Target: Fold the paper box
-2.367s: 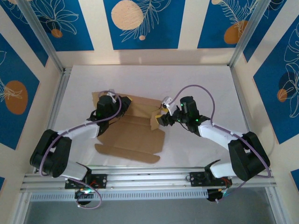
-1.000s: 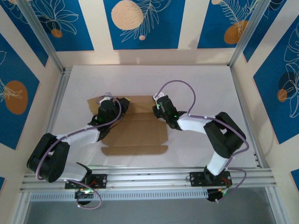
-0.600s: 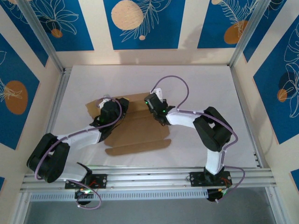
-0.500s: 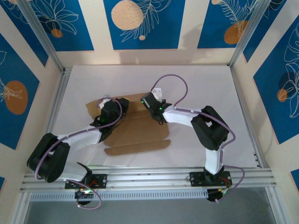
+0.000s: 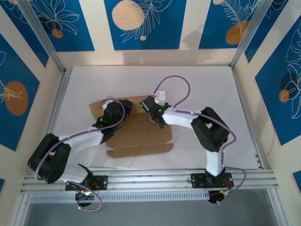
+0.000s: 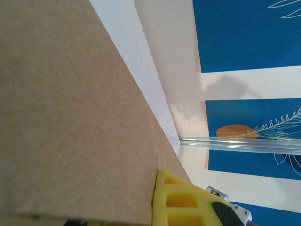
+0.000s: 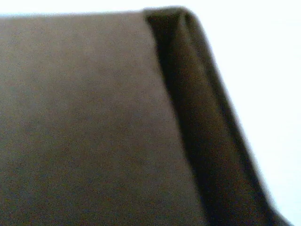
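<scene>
Nothing can be read here — no text, label, brand or number. The paper box (image 5: pixel 138 134) shows plain, unprinted brown cardboard in the top view and in both wrist views. The wall panels (image 5: pixel 164 28) carry only drawn leaves and orange discs. A small white piece sits just past the box's far edge — too small to read anything on it, if there is anything.
</scene>
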`<action>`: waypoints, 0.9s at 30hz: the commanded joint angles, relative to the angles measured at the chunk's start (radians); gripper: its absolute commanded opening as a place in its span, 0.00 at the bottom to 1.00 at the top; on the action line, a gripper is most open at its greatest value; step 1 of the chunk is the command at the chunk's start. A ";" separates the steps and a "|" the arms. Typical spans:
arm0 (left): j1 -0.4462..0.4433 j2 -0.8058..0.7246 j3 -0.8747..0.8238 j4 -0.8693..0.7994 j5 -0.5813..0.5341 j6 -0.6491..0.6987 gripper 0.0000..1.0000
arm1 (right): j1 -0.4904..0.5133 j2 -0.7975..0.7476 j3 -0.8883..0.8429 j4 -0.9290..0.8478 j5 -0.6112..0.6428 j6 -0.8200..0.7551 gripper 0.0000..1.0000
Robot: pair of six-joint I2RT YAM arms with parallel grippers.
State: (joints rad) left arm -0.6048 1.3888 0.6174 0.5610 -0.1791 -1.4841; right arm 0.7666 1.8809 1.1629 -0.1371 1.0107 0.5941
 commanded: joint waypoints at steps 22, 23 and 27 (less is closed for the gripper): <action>-0.047 -0.017 -0.023 -0.101 0.150 0.090 0.00 | -0.318 -0.420 -0.568 0.712 -1.212 -0.521 0.90; -0.047 -0.016 -0.022 -0.099 0.150 0.090 0.00 | -0.314 -0.424 -0.582 0.724 -1.212 -0.537 0.89; -0.049 -0.013 -0.024 -0.070 0.142 0.095 0.00 | -0.290 -0.409 -0.712 1.014 -1.079 -0.571 0.91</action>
State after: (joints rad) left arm -0.6376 1.3762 0.6132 0.5529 -0.0597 -1.4300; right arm 0.4709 1.4696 0.5228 0.6498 -0.0540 0.0517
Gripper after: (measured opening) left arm 0.047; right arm 0.904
